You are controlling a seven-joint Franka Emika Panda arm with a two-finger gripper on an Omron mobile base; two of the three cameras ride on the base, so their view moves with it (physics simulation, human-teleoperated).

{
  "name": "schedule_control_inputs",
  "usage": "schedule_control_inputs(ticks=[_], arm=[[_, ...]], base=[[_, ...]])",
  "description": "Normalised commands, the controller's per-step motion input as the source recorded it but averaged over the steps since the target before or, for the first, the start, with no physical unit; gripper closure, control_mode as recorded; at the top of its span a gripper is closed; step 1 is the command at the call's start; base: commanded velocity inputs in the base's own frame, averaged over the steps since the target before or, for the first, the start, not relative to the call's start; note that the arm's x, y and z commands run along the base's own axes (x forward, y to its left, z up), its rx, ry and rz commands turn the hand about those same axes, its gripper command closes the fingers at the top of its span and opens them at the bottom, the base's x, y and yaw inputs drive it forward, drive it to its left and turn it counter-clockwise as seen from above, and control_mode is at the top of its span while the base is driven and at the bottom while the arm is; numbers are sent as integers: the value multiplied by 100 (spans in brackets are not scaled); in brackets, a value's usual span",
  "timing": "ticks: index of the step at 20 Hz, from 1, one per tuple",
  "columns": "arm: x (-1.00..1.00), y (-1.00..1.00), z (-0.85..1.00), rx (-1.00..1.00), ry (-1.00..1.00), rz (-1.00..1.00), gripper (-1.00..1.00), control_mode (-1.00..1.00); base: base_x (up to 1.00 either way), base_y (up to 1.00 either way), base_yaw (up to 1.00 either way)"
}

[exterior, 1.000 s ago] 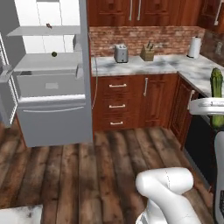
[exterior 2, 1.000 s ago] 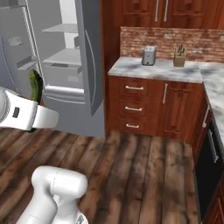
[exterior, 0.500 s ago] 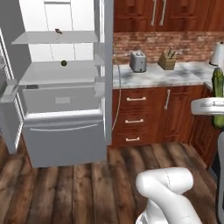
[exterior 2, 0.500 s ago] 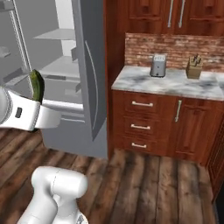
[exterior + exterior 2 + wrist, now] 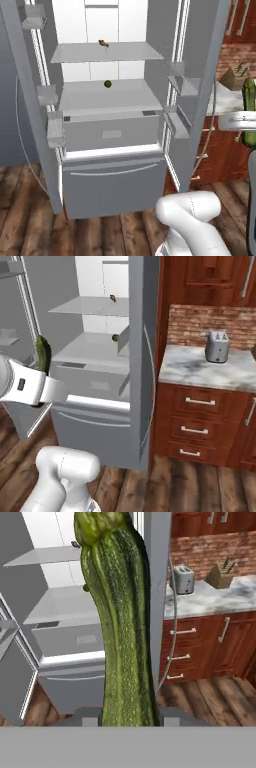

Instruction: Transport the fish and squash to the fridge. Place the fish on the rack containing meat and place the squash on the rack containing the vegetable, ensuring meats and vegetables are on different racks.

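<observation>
My gripper (image 5: 127, 717) is shut on the lower part of the squash (image 5: 120, 627), a long, bumpy, dark green one held upright. The squash (image 5: 248, 92) stands at the right edge of the left base view, in the gripper (image 5: 247, 122). In the right base view the squash (image 5: 43, 353) and gripper (image 5: 41, 383) are at the left. The fridge (image 5: 115, 185) stands open ahead. On its lower shelf sits the vegetable (image 5: 107, 84) (image 5: 115, 337), a small round green ball. On the upper shelf lies a small reddish-brown piece (image 5: 103, 44); whether it is the fish or meat I cannot tell.
Both fridge doors stand wide open, the left door (image 5: 25, 100) and the right door (image 5: 200, 100). The right door's edge (image 5: 145, 356) is between the shelves and the marble counter (image 5: 200, 368). A toaster (image 5: 217, 346) and a knife block (image 5: 220, 574) stand there, above wooden drawers (image 5: 200, 428).
The base has driven up to the fridge, so the whole scene has shifted and the fridge looms larger. The squash stays upright in the shut gripper.
</observation>
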Motion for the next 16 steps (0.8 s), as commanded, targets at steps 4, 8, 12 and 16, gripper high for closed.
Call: schedule_control_inputs(ticks=[4, 8, 12, 16], arm=[[0, 0, 0, 0, 0, 0, 100, 100], [0, 0, 0, 0, 0, 0, 100, 100], [0, 0, 0, 0, 0, 0, 100, 100], [0, 0, 0, 0, 0, 0, 100, 100]], base=[[91, 100, -18], [93, 80, -14], [58, -12, -1], [44, -26, 0]])
